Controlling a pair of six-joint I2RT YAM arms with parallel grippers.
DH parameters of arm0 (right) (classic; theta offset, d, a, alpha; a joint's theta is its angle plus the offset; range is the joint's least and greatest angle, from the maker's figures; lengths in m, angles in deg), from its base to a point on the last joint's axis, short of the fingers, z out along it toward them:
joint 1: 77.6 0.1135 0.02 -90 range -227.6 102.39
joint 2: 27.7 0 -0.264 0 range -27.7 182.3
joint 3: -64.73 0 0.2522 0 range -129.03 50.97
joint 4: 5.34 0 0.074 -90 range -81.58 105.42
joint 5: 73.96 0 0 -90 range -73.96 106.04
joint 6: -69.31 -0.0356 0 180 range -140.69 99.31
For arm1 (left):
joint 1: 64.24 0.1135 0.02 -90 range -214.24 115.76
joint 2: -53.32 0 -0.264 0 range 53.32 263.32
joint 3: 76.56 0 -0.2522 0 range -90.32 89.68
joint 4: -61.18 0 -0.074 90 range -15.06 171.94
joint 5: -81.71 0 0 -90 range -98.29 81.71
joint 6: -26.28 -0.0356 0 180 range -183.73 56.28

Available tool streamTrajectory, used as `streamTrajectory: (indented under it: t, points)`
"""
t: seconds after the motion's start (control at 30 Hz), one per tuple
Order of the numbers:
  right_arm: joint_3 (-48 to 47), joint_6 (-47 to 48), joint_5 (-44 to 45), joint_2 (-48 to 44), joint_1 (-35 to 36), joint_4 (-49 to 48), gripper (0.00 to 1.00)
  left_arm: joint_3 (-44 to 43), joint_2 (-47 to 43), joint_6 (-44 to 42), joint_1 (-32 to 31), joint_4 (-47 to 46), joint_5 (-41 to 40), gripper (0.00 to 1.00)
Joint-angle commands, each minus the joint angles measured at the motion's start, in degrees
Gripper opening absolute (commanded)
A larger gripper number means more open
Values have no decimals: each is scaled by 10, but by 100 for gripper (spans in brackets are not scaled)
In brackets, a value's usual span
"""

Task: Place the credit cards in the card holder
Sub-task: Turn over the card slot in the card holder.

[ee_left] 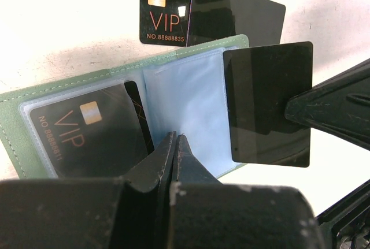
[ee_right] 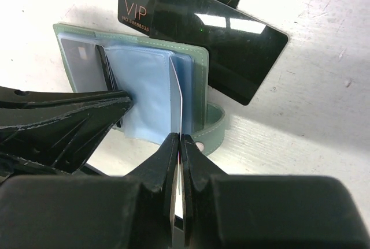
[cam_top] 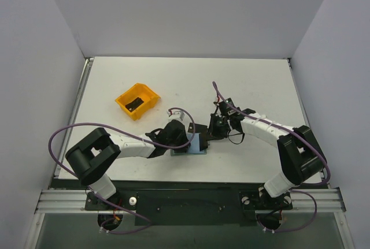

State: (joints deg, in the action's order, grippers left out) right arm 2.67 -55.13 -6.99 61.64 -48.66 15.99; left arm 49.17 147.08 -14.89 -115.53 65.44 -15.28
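The sage-green card holder [ee_left: 40, 101] [ee_right: 199, 67] [cam_top: 199, 145] lies open on the table, its light-blue lining up. One black VIP credit card [ee_left: 87, 136] sits in its left sleeve. My left gripper [ee_left: 175, 139] [cam_top: 185, 140] is shut, its tips pressing on the lining near the fold. My right gripper [ee_right: 179, 140] [cam_top: 214, 129] is shut on another black card [ee_left: 269, 104] [ee_right: 181, 107], held on edge with its front edge over the holder's right page. Whether that edge is inside a sleeve I cannot tell. Loose credit cards [ee_left: 167, 12] [ee_right: 231, 52] lie overlapped just beyond the holder.
An orange bin [cam_top: 124, 97] with something dark inside stands at the back left of the white table. The holder's snap tab [ee_right: 217, 127] sticks out beside my right fingers. The left arm's fingers [ee_right: 69, 119] crowd the left of the right wrist view.
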Motion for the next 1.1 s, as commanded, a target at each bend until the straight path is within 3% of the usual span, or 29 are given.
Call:
streamTrajectory:
  t: [0.0, 0.47, 0.87, 1.07]
  points:
    - [11, 13, 0, -22, -7, 27, 0, 22, 6, -11, 4, 68, -18, 0]
    - [13, 18, -16, -23, -15, 31, 0, 18, 8, -11, 4, 65, -15, 0]
    - [33, 12, -74, -13, -15, -37, 0, 16, 13, -10, 4, 63, -13, 0]
    - [43, 7, -57, -40, -15, -39, 0, 18, 13, -10, 4, 64, -12, 0]
